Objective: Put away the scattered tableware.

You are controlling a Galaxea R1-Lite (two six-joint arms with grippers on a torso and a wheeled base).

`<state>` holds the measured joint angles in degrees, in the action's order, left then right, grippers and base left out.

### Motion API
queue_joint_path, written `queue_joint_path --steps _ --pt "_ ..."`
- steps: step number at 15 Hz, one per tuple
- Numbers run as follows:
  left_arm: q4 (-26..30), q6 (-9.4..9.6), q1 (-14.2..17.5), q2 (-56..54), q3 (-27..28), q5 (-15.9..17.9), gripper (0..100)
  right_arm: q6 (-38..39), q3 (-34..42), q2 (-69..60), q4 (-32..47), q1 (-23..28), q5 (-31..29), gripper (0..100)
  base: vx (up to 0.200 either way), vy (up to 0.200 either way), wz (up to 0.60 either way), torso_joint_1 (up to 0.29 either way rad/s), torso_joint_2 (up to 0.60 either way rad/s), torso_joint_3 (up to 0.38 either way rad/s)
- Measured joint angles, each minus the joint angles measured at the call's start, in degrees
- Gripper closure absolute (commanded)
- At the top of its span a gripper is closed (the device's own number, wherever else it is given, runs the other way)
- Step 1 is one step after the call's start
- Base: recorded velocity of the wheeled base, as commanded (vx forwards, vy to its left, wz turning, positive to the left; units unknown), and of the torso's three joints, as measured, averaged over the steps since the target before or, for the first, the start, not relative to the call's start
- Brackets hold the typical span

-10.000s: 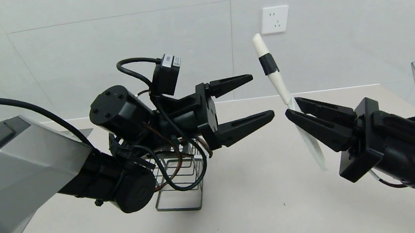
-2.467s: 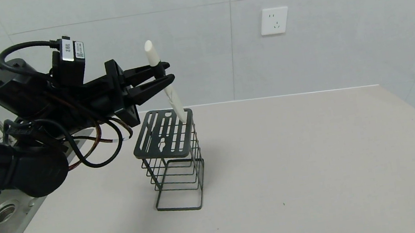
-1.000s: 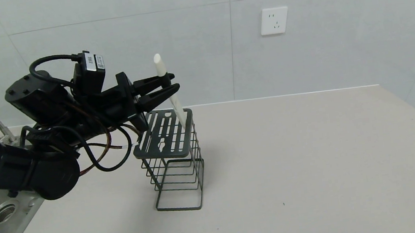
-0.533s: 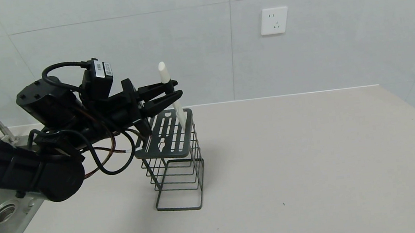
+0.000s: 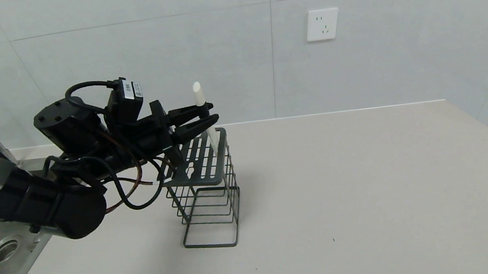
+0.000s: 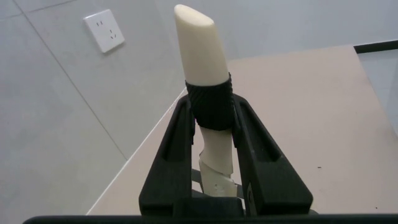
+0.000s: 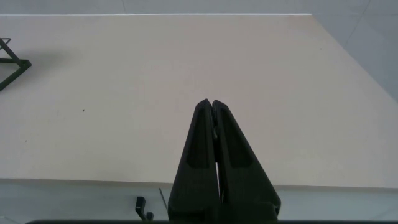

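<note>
Left fingers [image 5: 185, 112] clamp the white knife [image 5: 198, 94] by its taped handle, long axis near-upright, blade tip meeting the rack [image 5: 197, 174] top just below them.

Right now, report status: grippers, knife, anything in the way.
Left gripper shut on white-handled knife, upright, blade down at top of slotted knife rack. Right gripper shut, empty, over counter. Nothing blocking the rack.

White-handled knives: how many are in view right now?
1. The white-handled knife stands in the shut left gripper, blade down at the slotted top of the dark wire rack. None seems hidden.
</note>
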<state>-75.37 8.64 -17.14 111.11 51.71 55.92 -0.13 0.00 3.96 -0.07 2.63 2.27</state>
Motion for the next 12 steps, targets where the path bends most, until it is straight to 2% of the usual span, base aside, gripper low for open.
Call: queue_joint_path --steps 2,12 --pt "0.16 0.88 0.0 0.44 -0.21 -0.02 100 -0.02 0.0 0.0 0.0 0.01 0.0 100 0.0 0.0 0.0 0.0 0.0 0.0" --pt "0.22 1.12 0.02 0.99 -1.85 -0.02 100 -0.02 0.0 0.0 0.0 0.01 0.0 100 0.0 0.0 0.0 0.0 0.0 0.0"
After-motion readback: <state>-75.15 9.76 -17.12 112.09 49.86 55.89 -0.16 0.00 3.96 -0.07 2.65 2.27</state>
